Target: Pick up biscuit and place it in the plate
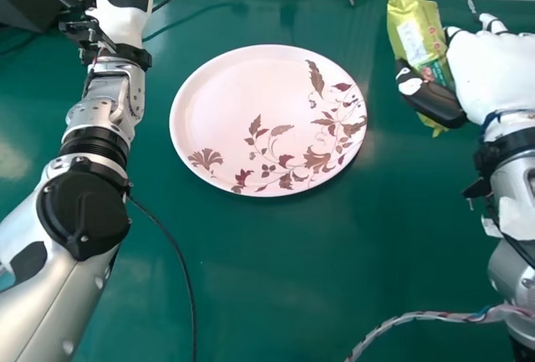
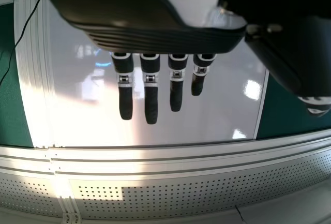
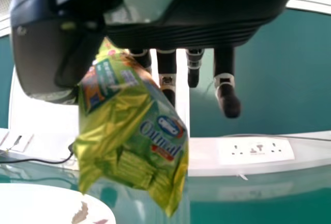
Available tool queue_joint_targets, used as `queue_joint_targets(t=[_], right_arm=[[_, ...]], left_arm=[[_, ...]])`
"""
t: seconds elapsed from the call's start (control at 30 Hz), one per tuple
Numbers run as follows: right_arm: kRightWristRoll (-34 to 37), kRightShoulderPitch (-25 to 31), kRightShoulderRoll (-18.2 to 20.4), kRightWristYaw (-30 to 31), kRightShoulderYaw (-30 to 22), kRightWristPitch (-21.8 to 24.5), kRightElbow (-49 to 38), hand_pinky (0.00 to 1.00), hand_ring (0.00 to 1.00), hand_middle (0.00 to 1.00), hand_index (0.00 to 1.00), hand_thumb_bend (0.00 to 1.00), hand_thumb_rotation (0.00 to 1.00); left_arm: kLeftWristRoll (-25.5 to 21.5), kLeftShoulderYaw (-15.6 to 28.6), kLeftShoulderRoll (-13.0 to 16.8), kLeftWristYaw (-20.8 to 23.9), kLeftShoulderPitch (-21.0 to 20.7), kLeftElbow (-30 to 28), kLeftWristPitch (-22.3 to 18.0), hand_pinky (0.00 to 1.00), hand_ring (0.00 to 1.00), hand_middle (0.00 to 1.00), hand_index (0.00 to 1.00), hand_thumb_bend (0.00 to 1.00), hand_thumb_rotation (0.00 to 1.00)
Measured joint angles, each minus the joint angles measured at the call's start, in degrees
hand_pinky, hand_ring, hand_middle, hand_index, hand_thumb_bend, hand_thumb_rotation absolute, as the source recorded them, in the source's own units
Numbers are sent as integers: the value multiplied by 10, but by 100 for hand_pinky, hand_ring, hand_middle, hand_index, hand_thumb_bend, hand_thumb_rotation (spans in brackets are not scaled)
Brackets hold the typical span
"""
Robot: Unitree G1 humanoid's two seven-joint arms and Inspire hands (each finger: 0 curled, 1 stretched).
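Black fingers [image 3: 225, 92] and thumb of the white-backed right hand [image 1: 495, 73] are clamped on a yellow-green, crinkled foil biscuit packet [image 1: 416, 36], held to the right of the round pink plate with brown leaf patterns [image 1: 242, 111]. The left hand [image 1: 121, 15], its fingers straight and apart, is left of the plate, over the glossy green surface [image 1: 267, 295]. The packet should be light, its film soft and slippery, the biscuit inside brittle; best taken across the flat middle, squeezed gently. The packet hides some fingertips, so how deep the hold goes is hard to tell.
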Motion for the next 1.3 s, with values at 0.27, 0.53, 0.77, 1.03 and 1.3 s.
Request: queue_joint_targets(t=[0.27, 0.53, 0.77, 1.03, 1.3], right_arm=[[16, 1, 7, -71, 2, -22, 14, 14, 42, 47, 50, 49, 0], [32, 6, 8, -119, 2, -35, 20, 15, 42, 47, 50, 49, 0], [57, 7, 8, -167, 1, -52, 31, 13, 42, 47, 49, 49, 0], [86, 11, 7, -220, 1, -71, 43, 13, 42, 47, 50, 49, 0], [112, 11, -4, -255, 1, -99, 62, 14, 42, 47, 50, 49, 0]], left_arm=[[0, 0, 0, 0, 0, 0, -1, 70, 75, 88, 100, 97, 39], [0, 0, 0, 0, 0, 0, -2, 71, 76, 87, 100, 96, 40], [0, 0, 0, 0, 0, 0, -4, 70, 75, 85, 100, 97, 38], [0, 0, -1, 0, 0, 0, -3, 70, 75, 84, 100, 97, 34], [0, 0, -1, -2, 0, 0, -4, 71, 73, 82, 100, 95, 38]])
